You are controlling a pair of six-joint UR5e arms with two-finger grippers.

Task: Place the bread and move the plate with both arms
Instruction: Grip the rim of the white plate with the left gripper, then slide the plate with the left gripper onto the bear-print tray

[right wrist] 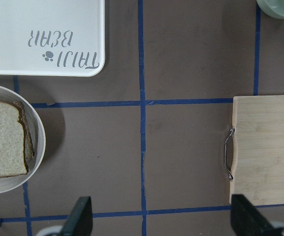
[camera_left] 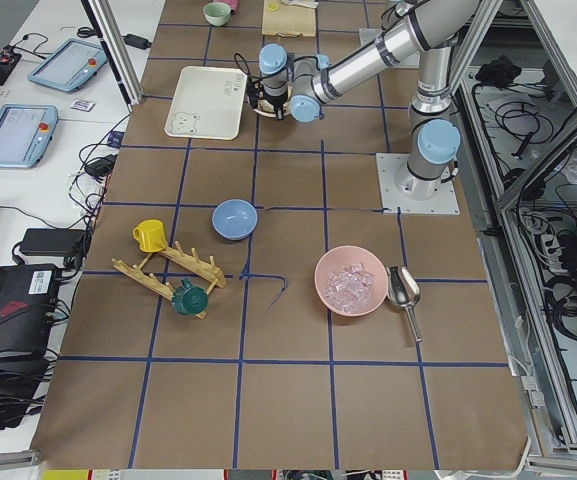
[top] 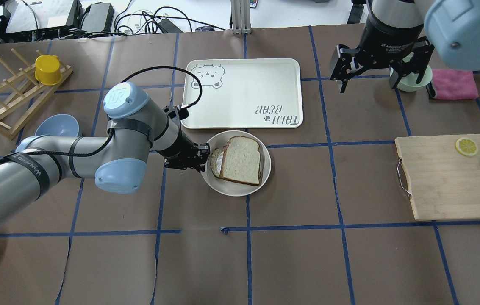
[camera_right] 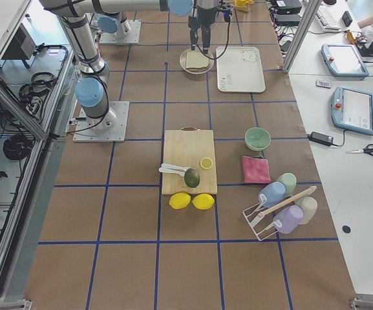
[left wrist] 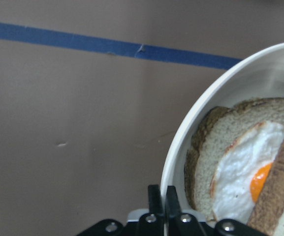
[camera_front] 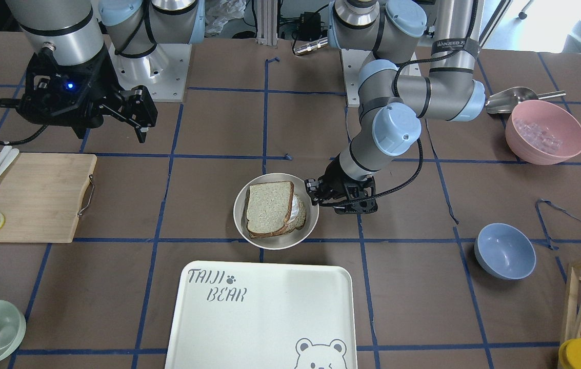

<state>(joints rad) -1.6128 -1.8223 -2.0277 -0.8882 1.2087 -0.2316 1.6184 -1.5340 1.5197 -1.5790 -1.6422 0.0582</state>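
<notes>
Our left hand (left wrist: 163,196) is clamped narrow on the rim of the plate (top: 240,191), which is held just above the surface (top: 290,262) beside the tray (top: 244,84). On it the bread (top: 242,160) lies atop an egg-bearing slice (left wrist: 240,182). Well apart, our right hand (top: 369,80) hangs spread wide above the surface, near a green bowl (right wrist: 279,6).
</notes>
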